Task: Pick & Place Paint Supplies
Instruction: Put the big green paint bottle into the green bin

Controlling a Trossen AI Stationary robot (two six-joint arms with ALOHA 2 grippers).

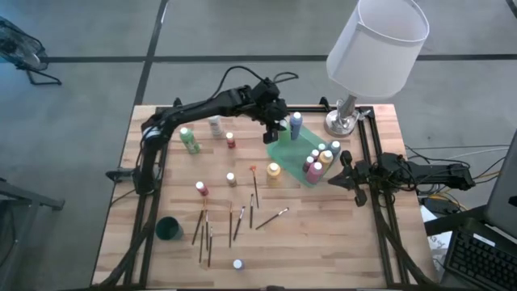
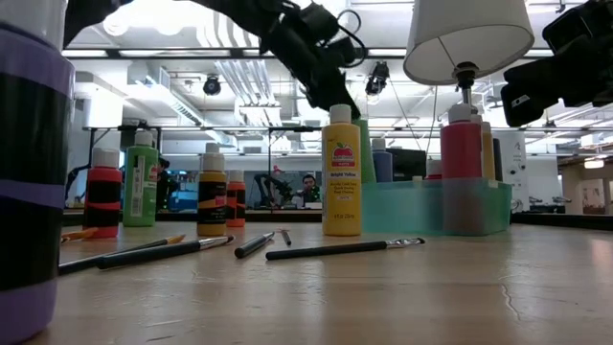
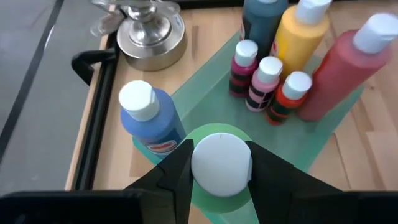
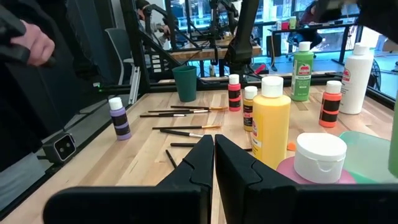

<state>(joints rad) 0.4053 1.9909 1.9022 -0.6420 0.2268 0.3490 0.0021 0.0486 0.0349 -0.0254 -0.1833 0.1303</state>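
The green paint bottle (image 3: 219, 186) shows mostly as a round white cap with a ring of green shoulder around it. It sits upright between the two dark fingers (image 3: 177, 177) of the left gripper (image 1: 277, 129), which press on either side of the cap, so the claw is closed on this bottle. Seen from above, gripper and bottle hang over the far corner of the translucent green tray (image 1: 292, 153), just beside a blue bottle (image 1: 296, 122) with a white cap.

At the tray's other end stands a cluster of bottles: a tall red bottle (image 3: 339, 74), a yellow one (image 3: 298, 34) and three small ones with white caps. A lamp (image 1: 376, 48) with a white shade stands on the table just past the tray.

The right gripper (image 1: 349, 171) waits beside the near end of the tray, its fingers (image 4: 231, 155) pressed together with nothing between them.

More bottles are scattered over the wooden table (image 1: 339, 250), among them a lone yellow bottle (image 1: 274, 170) close to the tray. Thin brushes (image 1: 240, 222) lie loose nearer the front, with a dark green cup (image 1: 169, 229) off to their left.
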